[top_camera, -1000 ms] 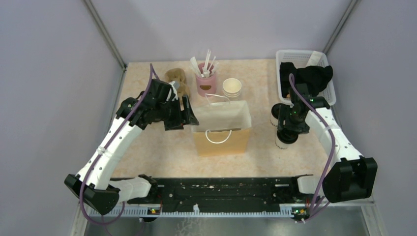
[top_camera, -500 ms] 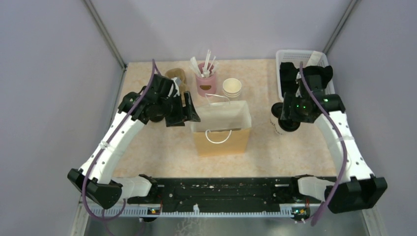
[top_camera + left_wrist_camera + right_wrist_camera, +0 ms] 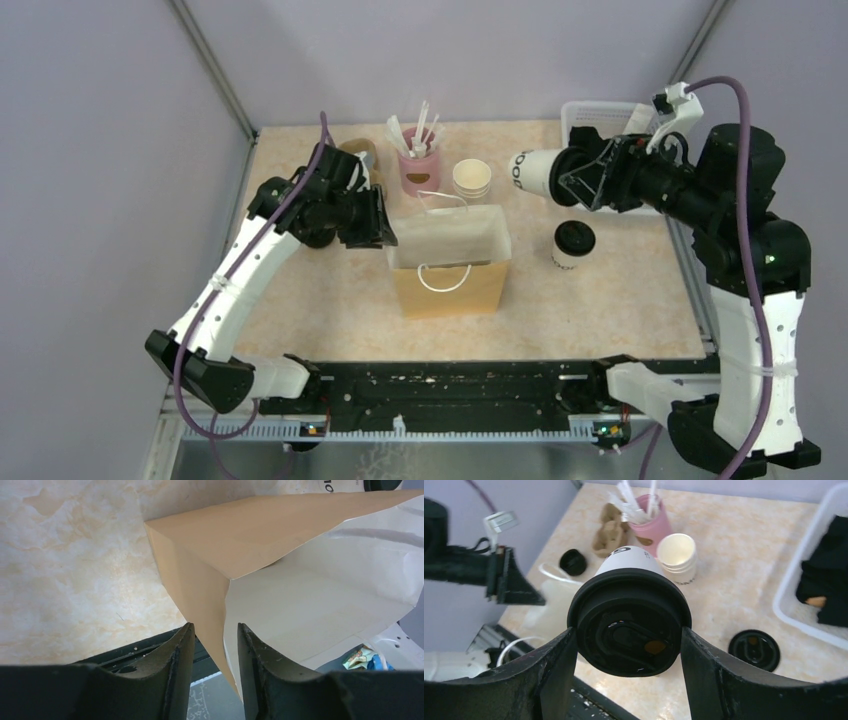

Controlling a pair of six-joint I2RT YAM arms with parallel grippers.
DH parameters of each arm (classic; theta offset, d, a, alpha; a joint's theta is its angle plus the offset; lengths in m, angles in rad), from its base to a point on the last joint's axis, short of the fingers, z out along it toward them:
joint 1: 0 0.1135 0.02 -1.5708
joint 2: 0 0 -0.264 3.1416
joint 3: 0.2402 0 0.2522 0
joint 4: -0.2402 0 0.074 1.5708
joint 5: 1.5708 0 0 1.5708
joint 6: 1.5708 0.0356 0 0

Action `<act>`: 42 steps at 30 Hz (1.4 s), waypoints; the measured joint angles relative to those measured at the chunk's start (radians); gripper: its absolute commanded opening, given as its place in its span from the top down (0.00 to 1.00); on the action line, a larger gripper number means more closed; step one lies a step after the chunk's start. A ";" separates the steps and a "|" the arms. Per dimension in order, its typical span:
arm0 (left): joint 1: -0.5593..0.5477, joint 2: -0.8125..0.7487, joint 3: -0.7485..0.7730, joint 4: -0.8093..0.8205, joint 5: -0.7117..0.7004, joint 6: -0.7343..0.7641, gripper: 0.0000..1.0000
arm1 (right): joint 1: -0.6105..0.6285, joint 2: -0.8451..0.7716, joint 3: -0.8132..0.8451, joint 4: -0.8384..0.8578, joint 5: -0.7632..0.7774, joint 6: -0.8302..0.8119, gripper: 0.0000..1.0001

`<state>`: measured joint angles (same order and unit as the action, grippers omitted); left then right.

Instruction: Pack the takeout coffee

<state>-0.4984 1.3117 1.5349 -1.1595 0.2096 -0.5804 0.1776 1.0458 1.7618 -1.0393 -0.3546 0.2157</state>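
- The right gripper (image 3: 572, 178) hangs in the air above the far right part of the table (image 3: 330, 300), its jaws clamped on the sides of one takeout coffee cup (image 3: 530, 172).
- This held cup lies tipped on its side, its black lid toward the wrist and its base toward the left edge.
- The second takeout coffee cup (image 3: 573, 243) stands upright on the table near the right edge, lid on.
- The paper bag (image 3: 450, 262) stands open mid-table.
- The left gripper (image 3: 214, 630) straddles the bag's left corner fold, jaws narrowly apart; I cannot tell whether they grip it.
- A white basket (image 3: 600, 108) sits in the far right corner; a stack of lidless cups (image 3: 472, 178) and a pink holder (image 3: 419, 168) stand by the far edge.
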 measured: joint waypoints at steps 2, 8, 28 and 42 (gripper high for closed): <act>0.000 0.000 0.000 0.000 -0.010 0.009 0.64 | 0.014 0.006 0.029 0.008 -0.057 0.002 0.50; 0.000 0.001 0.000 0.009 -0.021 0.027 0.78 | 0.030 0.012 0.032 0.006 -0.190 0.021 0.51; 0.000 0.055 0.119 0.045 -0.088 0.126 1.00 | 0.635 0.234 0.159 -0.143 0.097 -0.079 0.55; 0.000 0.010 0.068 0.186 -0.072 0.253 1.00 | 0.807 0.438 0.206 -0.167 0.381 -0.248 0.60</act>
<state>-0.4984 1.3212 1.6028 -0.9737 0.1375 -0.3271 0.9848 1.4837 1.9675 -1.2060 0.0261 -0.0319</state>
